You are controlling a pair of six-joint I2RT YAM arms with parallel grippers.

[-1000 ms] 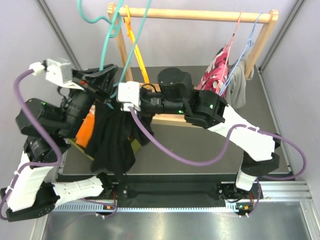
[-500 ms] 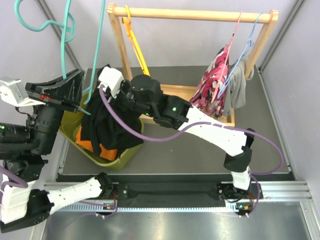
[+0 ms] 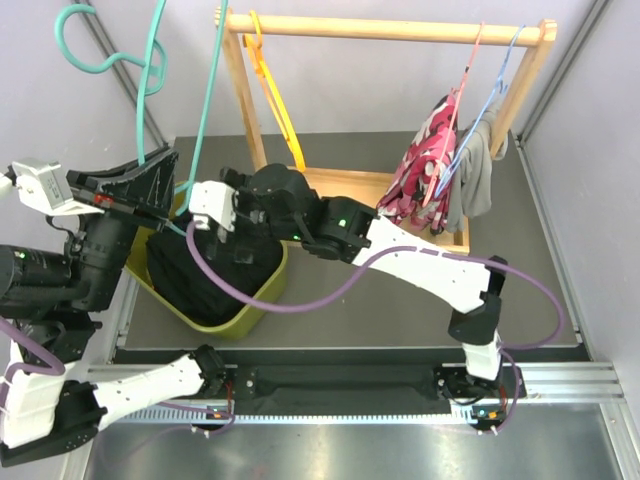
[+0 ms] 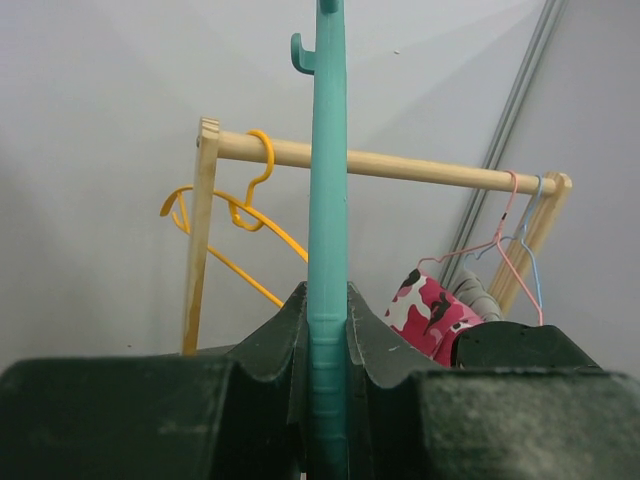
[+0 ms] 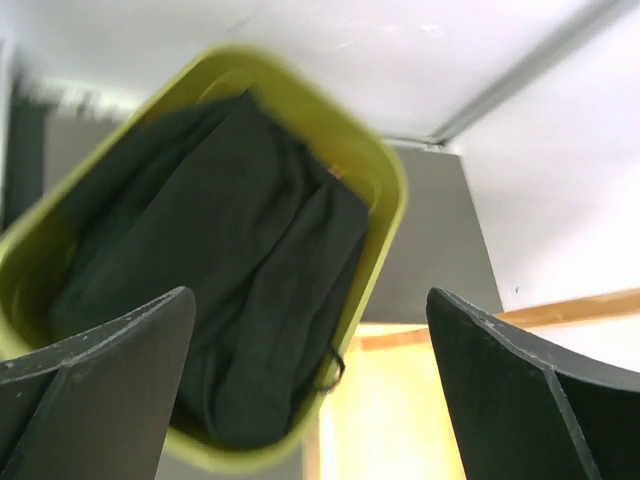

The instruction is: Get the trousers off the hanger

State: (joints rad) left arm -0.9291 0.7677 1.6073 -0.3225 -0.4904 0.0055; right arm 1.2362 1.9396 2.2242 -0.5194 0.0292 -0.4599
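The black trousers [image 3: 205, 275] lie crumpled inside a yellow-green bin [image 3: 262, 300] at about 9 o'clock on the dark table [image 3: 400, 290], and they are off the teal hanger [image 3: 207, 110]. In the right wrist view they fill most of the bin, with its rim bare around them. The right gripper [image 5: 308, 300] hangs just above the bin with its two fingers [image 5: 100, 380] spread wide and nothing between them, the trousers showing through the gap. At 11 o'clock of the bin, the left gripper [image 3: 160, 188] is clamped on the teal hanger. The left wrist view shows the teal bar pinched upright between the dark jaws. From that grip the hanger rises toward 12 o'clock, its hooked end curling at the top left of the overhead view, and no cloth is on it. Behind the bin, from 12 to 2 o'clock, stands a wooden rack [image 3: 400, 30]. A bare yellow hanger [image 3: 275, 100] hooks over its rail near the left post. At the right end, a pink patterned garment [image 3: 430, 160] and a grey garment [image 3: 478, 165] hang side by side on thin hangers.
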